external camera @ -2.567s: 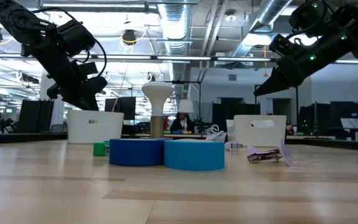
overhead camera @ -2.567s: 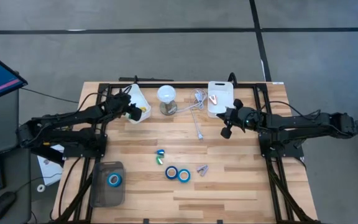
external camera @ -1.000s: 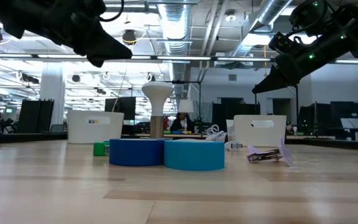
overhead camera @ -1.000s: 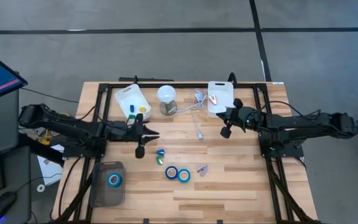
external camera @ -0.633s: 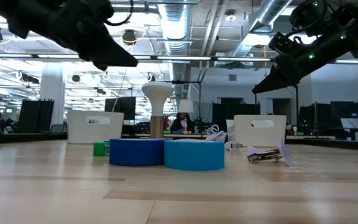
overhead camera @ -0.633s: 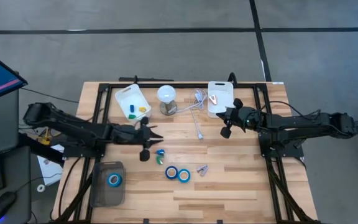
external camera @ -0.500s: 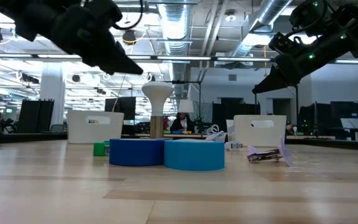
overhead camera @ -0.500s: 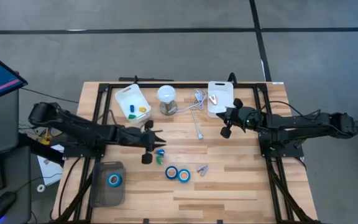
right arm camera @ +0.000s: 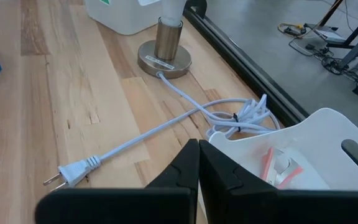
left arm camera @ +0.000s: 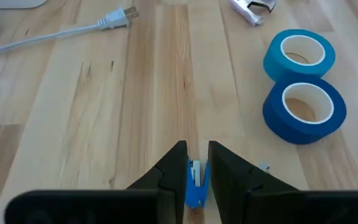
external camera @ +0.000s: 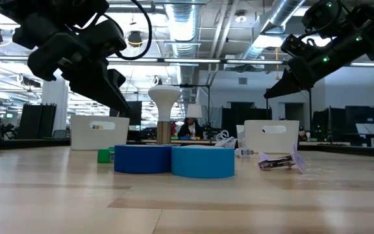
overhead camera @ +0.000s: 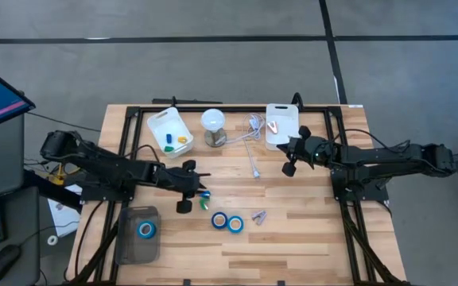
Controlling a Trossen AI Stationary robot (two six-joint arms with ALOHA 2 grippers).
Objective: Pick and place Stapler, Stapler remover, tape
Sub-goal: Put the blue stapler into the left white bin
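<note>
The surface [overhead camera: 293, 230] is built of pale wooden planks with visible grain, framed by black rails. In the low view, an open hall with ceiling ducts and strip lights is seen behind it.

Two ring-shaped rolls of blue tape [overhead camera: 227, 222] with pale centre holes lie touching near the front middle. A third roll [overhead camera: 145, 229] is held in a grey translucent tray [overhead camera: 127, 248] at the front left. A small metallic item, possibly the stapler remover [overhead camera: 258, 216], lies just beside the pair.

The left gripper [overhead camera: 195, 189] is positioned over a small blue stapler [left arm camera: 195, 186]. Its jaws are narrowly parted, the stapler between them; whether it is gripped cannot be told.

The right gripper [overhead camera: 289, 158] is held at the front edge of the right white bin. Its jaws are closed on nothing.
</note>
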